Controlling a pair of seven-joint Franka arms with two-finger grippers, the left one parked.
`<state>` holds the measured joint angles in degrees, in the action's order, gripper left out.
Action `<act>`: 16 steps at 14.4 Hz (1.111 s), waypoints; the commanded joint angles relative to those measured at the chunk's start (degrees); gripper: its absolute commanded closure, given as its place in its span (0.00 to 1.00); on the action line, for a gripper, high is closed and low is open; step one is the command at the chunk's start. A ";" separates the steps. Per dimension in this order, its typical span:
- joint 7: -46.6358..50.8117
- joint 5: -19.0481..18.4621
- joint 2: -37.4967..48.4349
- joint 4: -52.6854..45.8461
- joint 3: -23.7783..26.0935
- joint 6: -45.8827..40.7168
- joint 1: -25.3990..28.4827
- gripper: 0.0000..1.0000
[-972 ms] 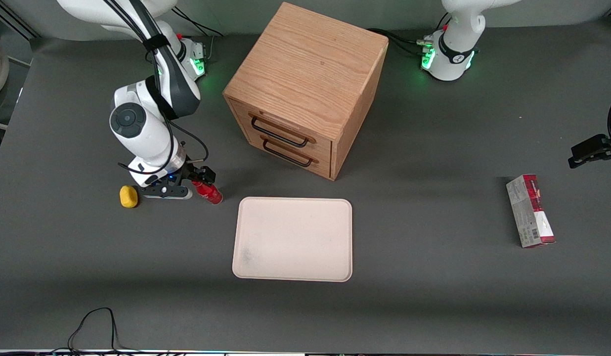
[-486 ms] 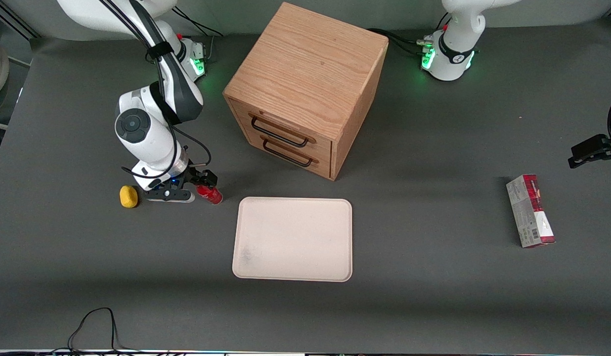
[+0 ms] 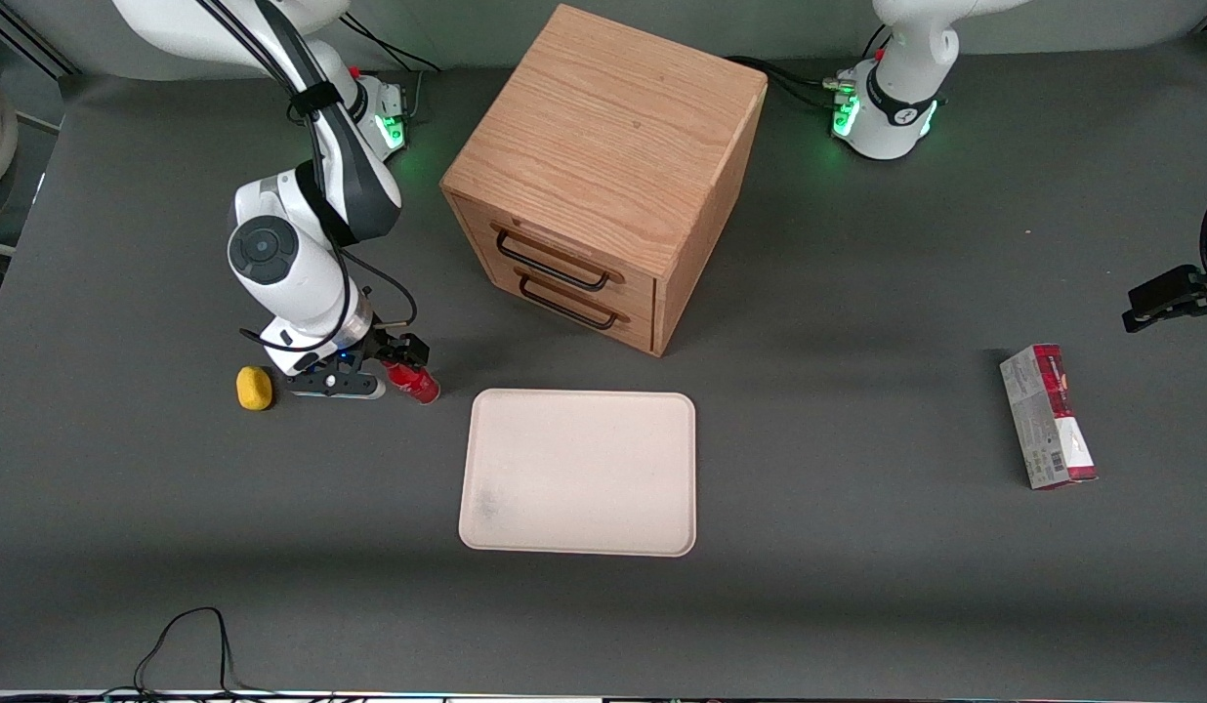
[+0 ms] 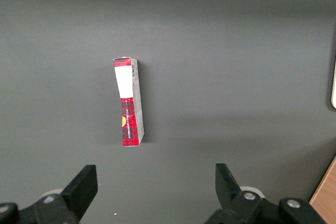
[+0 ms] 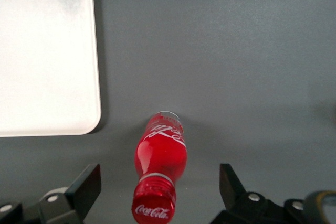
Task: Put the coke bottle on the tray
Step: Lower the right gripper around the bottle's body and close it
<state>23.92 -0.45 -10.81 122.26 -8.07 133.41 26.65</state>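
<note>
Coke bottle (image 3: 412, 380) is seen standing upright on the dark table (image 3: 857, 586), not on the tray (image 3: 579, 473) yet. It's parked just off the tray's corner that sits toward the working arm's end and farther from the front camera, with a thin strip of bare table between the two. In the right wrist view the coke bottle (image 5: 159, 174) is shown with its red cap pointing at the camera and its base aimed away, and the tray (image 5: 47, 56) edge with its rounded corner can be made out close by but not touching.

The gripper (image 3: 374, 366) is positioned over the bottle's cap end, well above the table. Its fingers (image 5: 84, 190) are spread wide in the wrist view, one on each side of the bottle, with clear gaps on both sides, so nothing is gripped.

A yellow lump (image 3: 255, 388) is found just beside the gripper, farther toward the working arm's end of the table. A wooden drawer box (image 3: 603, 176) with two dark handles is set farther from the front camera than the tray. A red-and-grey carton (image 3: 1047, 417) is left lying well apart, toward the parked arm's end; it also shows up in the left wrist view (image 4: 128, 102).
</note>
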 commanded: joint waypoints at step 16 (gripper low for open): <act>-0.54 0.10 1.32 -8.59 -0.37 -12.09 0.33 1.00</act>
<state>23.92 -0.41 -10.57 118.94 -8.05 127.61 26.68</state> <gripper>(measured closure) 0.687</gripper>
